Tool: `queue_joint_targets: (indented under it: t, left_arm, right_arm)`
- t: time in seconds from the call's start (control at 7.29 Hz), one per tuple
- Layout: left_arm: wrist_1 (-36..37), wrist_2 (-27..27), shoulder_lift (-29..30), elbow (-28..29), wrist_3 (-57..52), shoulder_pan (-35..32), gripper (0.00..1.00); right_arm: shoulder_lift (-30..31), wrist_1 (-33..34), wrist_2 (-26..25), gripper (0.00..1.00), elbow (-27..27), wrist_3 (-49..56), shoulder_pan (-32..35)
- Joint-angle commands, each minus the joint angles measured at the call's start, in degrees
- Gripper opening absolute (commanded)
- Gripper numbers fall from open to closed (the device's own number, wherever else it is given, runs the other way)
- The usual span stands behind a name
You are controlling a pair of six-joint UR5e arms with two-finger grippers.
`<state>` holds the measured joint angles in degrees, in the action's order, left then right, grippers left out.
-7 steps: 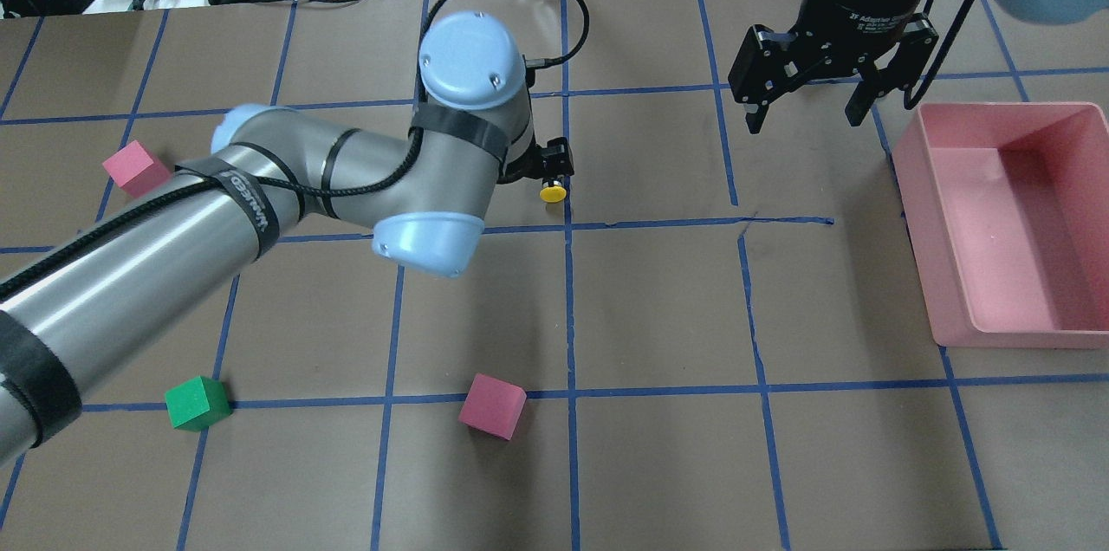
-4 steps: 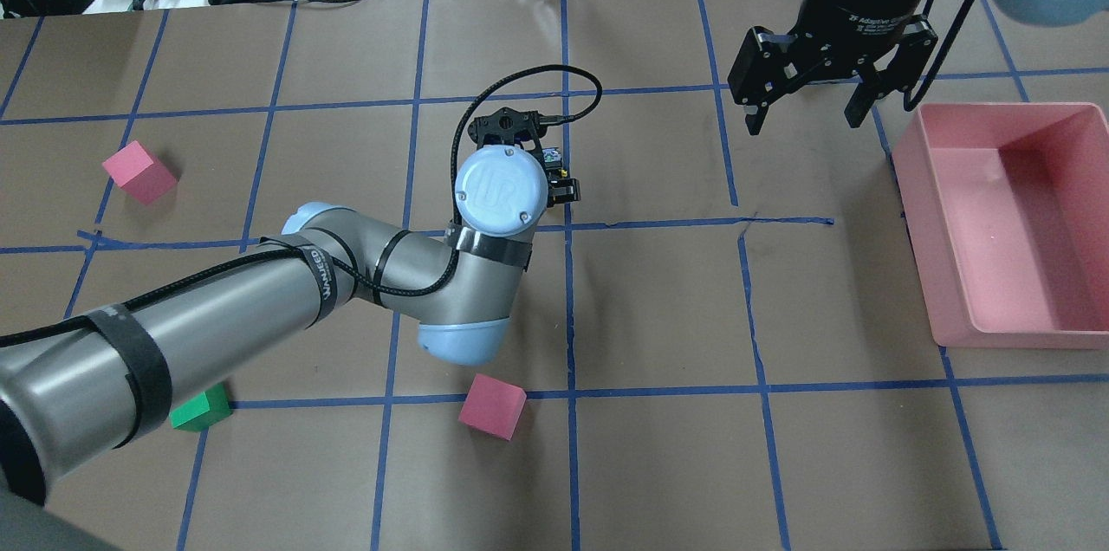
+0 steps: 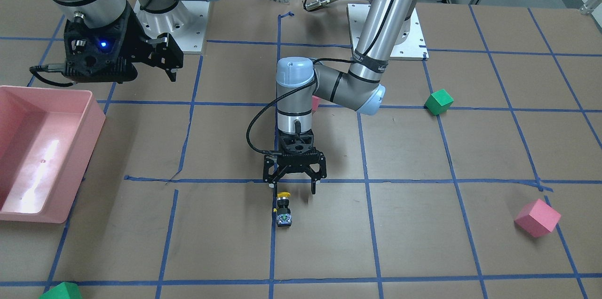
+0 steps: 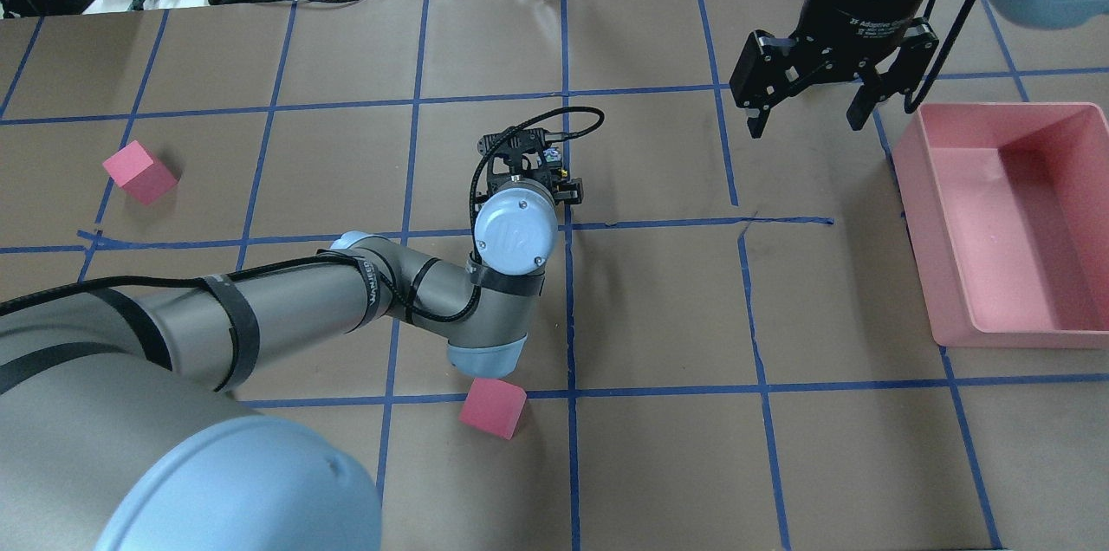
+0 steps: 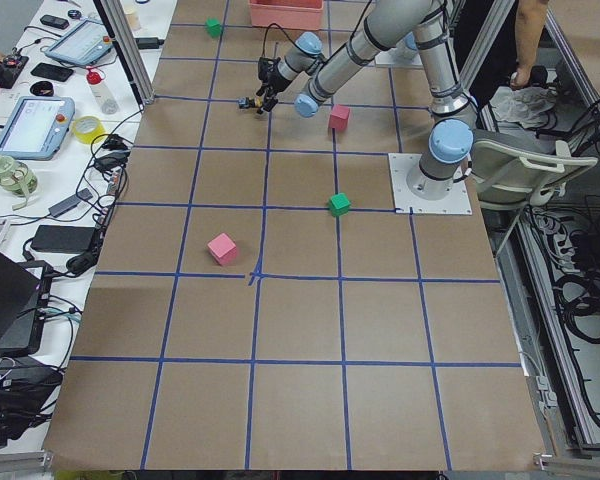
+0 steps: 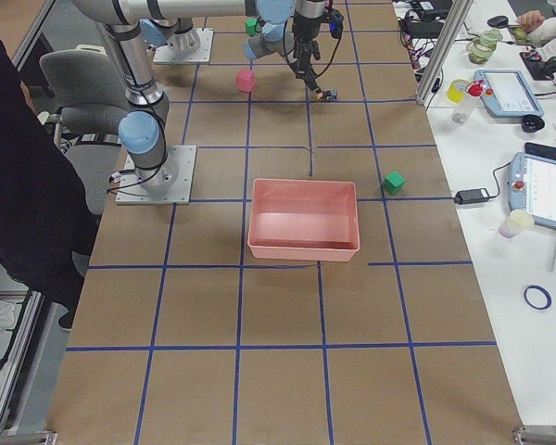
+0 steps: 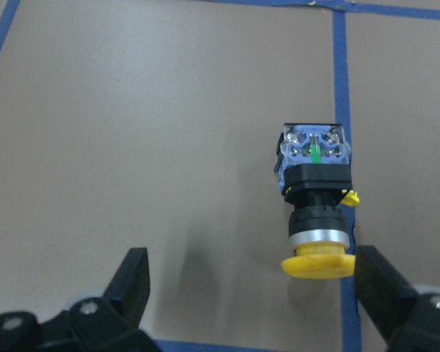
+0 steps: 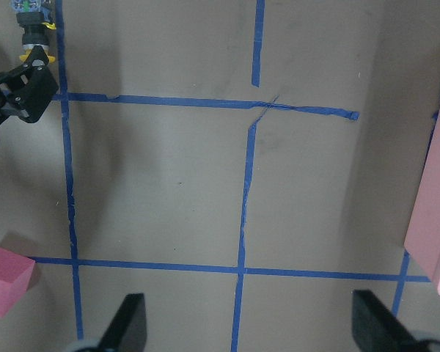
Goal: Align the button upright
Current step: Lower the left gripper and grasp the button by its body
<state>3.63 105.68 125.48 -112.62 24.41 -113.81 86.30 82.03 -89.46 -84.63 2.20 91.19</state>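
The button lies on its side on the brown table, its yellow cap toward the robot and its whitish-green end away. In the left wrist view the button lies just ahead of the gripper's right-hand finger, apart from it. My left gripper points down at a slant, open and empty, just behind the cap. From overhead the wrist hides most of the left gripper, and only the button's base shows. My right gripper hangs open and empty above the far right of the table.
A pink bin stands at the right edge. Pink cubes lie near my left elbow and at the far left. A green cube lies beside the left arm, and another at the operators' edge.
My left arm's elbow and wrist have swung back toward the robot, and the wrist now leans behind the button. The yellow cap no longer shows from overhead. The right arm has not moved.
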Motion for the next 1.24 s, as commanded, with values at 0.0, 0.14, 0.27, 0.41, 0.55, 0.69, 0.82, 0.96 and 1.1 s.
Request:
queue_joint_targets:
  t: [0.0, 0.14, 0.27, 0.41, 0.55, 0.69, 0.82, 0.96, 1.1]
  left_arm:
    - [3.13, 1.10, 2.65, 0.82, -0.15, -0.97, 0.98]
    - [3.14, 1.11, 2.92, 0.82, -0.15, -1.32, 0.98]
    - [3.14, 1.28, 3.10, 0.91, -0.24, -2.02, 0.92]
    - [3.14, 1.28, 3.36, 0.91, -0.32, -2.72, 0.70]
    - [3.14, 1.37, 3.28, 0.91, -0.93, -2.73, 0.45]
    - [3.14, 1.37, 3.19, 1.09, -1.20, -2.73, 0.29]
    - [3.14, 1.28, 2.58, 1.35, -1.46, -2.73, 0.07]
    - [2.53, 1.37, 1.88, 2.66, -4.60, -2.73, 0.01]
    - [1.74, 1.54, 1.17, 4.67, -7.85, -2.55, 0.01]
  right_arm:
    - [-0.08, 0.06, -0.98, 1.00, 0.00, 0.43, -0.05]
    - [0.01, -0.03, -1.07, 1.00, 0.00, 0.35, -0.05]
    - [0.01, -0.03, -1.25, 1.00, 0.00, 0.34, -0.05]
    - [-0.07, 0.06, -1.25, 1.00, 0.00, 0.52, -0.05]
    - [-0.16, 0.06, -1.77, 1.00, -0.09, 0.61, -0.05]
    - [0.01, -0.03, -1.86, 1.00, -0.09, 0.61, -0.05]
    - [0.10, 0.06, -2.91, 1.00, -0.09, 0.61, -0.05]
    - [0.01, 0.15, -4.92, 1.00, -0.09, 0.78, -0.05]
    - [0.01, 0.23, -4.85, 1.00, -0.09, 0.78, -0.05]
